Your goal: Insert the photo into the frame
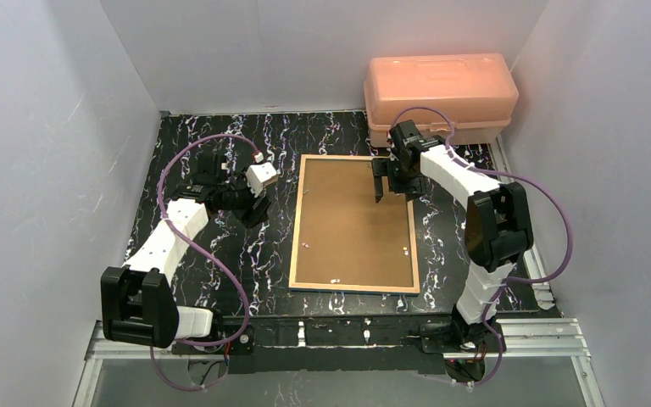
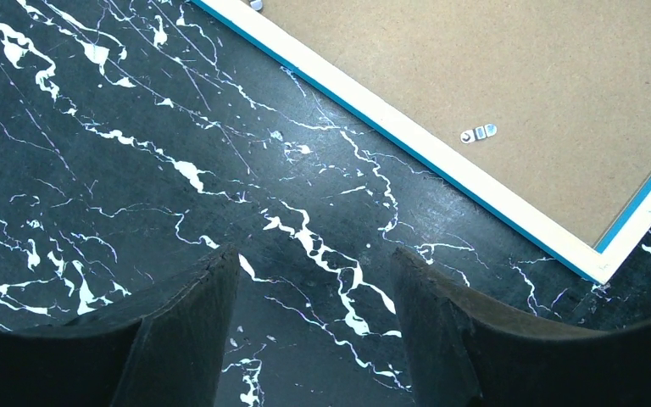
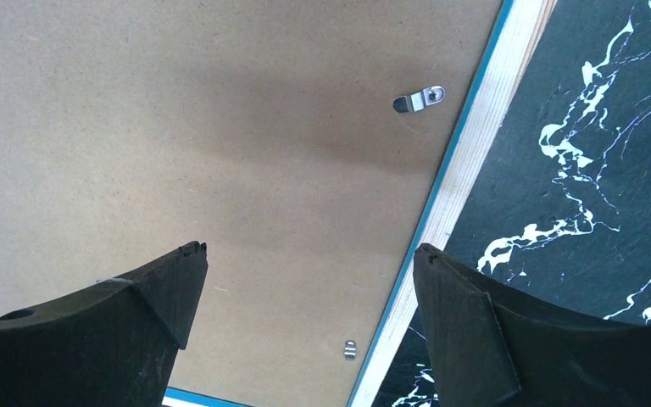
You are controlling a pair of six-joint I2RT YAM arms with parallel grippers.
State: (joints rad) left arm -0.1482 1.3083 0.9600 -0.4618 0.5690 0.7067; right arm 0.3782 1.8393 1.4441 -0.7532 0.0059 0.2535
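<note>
Frame (image 1: pixel 297 220) lying face-down on table (image 1: pixel 220 153), photo unseen | right gripper (image 3: pixel 305 254) hovering open over backing board (image 1: pixel 352 225), left gripper (image 2: pixel 314 254) open alongside | judging: swivelling clips (image 3: pixel 419 99) clear before lifting board.

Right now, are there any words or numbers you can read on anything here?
None can be read. The brown backing board in the frame is blank, the pink box shows no label, and the metal clip has no marks I can make out.
</note>
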